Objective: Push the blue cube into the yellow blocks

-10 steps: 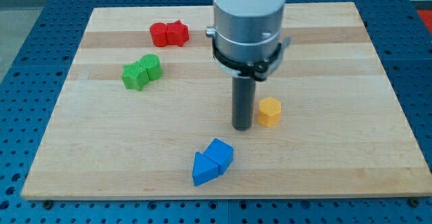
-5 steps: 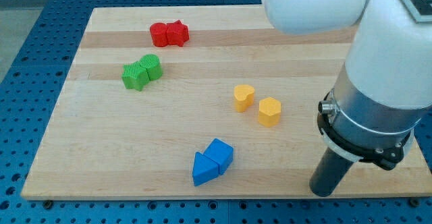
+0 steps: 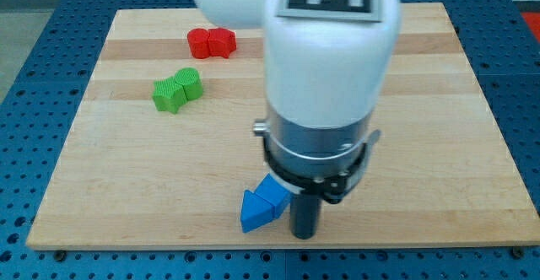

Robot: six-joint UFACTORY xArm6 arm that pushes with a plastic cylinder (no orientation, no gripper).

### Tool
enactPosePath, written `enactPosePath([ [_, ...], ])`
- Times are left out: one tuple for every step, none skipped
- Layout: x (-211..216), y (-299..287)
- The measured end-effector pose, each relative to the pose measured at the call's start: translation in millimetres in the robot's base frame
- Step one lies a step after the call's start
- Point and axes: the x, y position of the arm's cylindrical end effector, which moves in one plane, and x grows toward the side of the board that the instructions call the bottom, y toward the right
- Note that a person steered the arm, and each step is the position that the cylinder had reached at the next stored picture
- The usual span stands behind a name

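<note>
My tip [image 3: 304,234] rests on the board near the view's bottom, just right of the blue pair. The blue cube [image 3: 272,191] is partly hidden behind the arm; the blue triangular block [image 3: 254,212] touches its lower left side. The tip stands close beside the cube's lower right side; I cannot tell whether they touch. The two yellow blocks are hidden behind the arm's white and grey body [image 3: 325,103].
Two red blocks [image 3: 211,41] sit together at the view's top left. Two green blocks [image 3: 177,90] sit together below them. The wooden board [image 3: 101,187] ends just below my tip, with blue perforated table around it.
My tip has swung from the view's lower right to the left, to beside the blue cube. The arm now covers the yellow blocks. The blocks have not moved.
</note>
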Motion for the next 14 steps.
enactPosePath([
  [-2,-26],
  [-6,-52],
  [-11,-73],
  [-33,-74],
  [-58,-62],
  [-62,-38],
  [-49,-10],
  [-37,-12],
  [-28,-23],
  [-20,-39],
  [-13,-46],
  [-9,-33],
  [-9,8],
  [-9,37],
])
